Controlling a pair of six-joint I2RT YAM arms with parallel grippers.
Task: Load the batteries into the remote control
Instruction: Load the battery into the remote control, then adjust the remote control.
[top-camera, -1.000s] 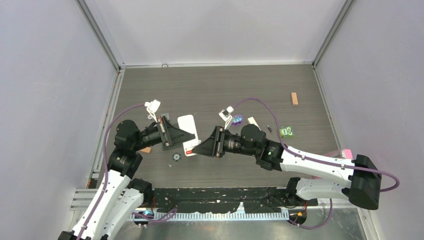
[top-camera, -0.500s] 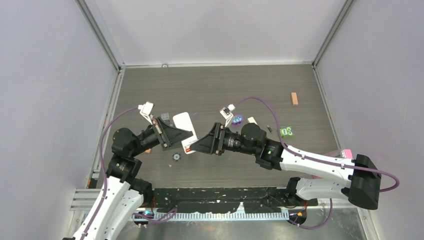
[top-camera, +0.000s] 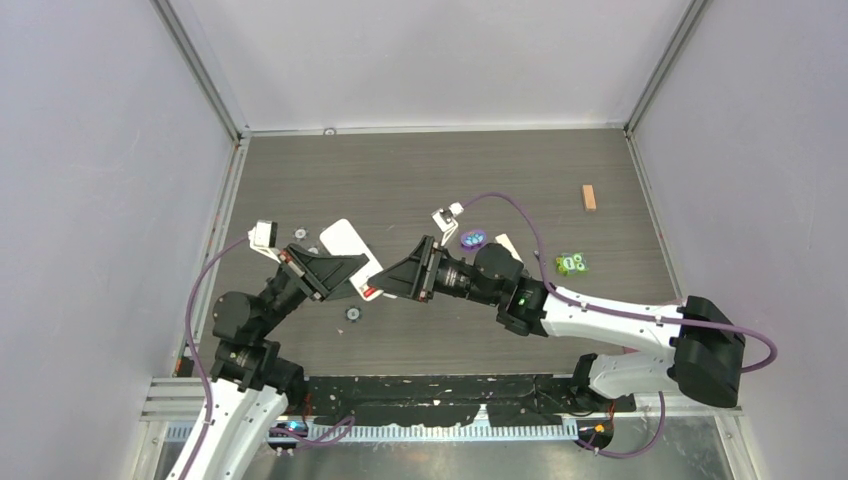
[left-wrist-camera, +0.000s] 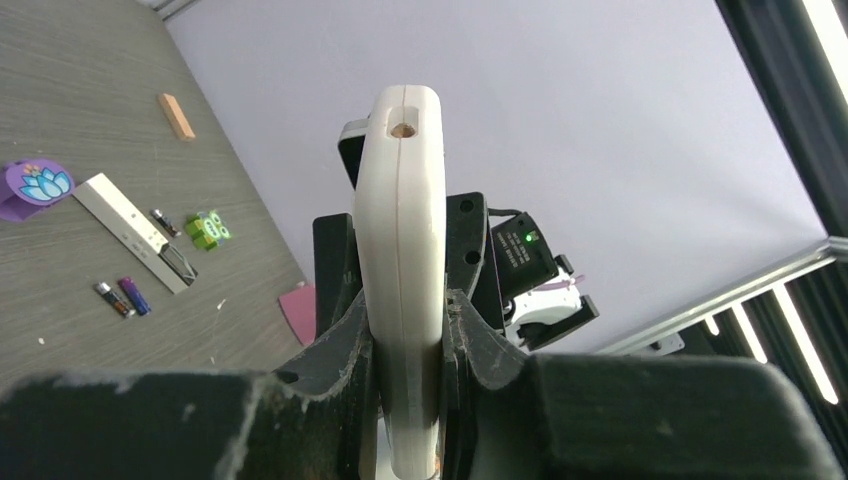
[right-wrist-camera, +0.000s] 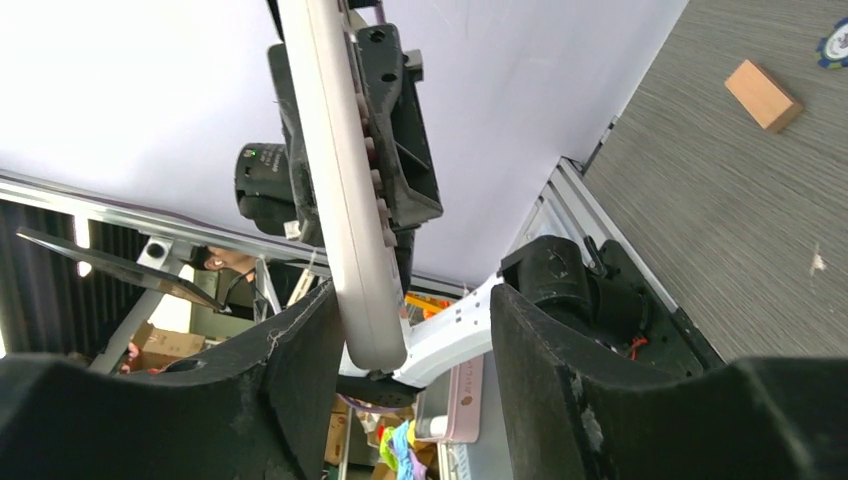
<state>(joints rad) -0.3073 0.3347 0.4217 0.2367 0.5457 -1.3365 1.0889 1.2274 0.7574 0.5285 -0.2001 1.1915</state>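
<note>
Fingers (left-wrist-camera: 340, 350) of the left end effector (left-wrist-camera: 408, 318) are clenched on the wide remote (left-wrist-camera: 400, 200), which we see edge-on, held up off the table (top-camera: 430, 170). To its right, the right end effector (right-wrist-camera: 410, 310) is released: its jaws stand apart around that remote's free end. The end sits close against one finger with a clear gap to the other, so we count nothing as gripped there.

The left wrist view shows us the task's things. The narrow remote (left-wrist-camera: 135, 232) lies flat on the table, well apart from both end effectors. Two batteries (left-wrist-camera: 133, 296) lie side by side near its black end. A purple disc (left-wrist-camera: 35, 187) sits left of it, a green toy (left-wrist-camera: 206, 229) just right of it, and a block (left-wrist-camera: 176, 116) farther back.

From overhead the right arm covers the batteries. The right wrist view alone gives us the wide remote's buttons in profile and a second block (right-wrist-camera: 763, 94) near the table's edge rail.
</note>
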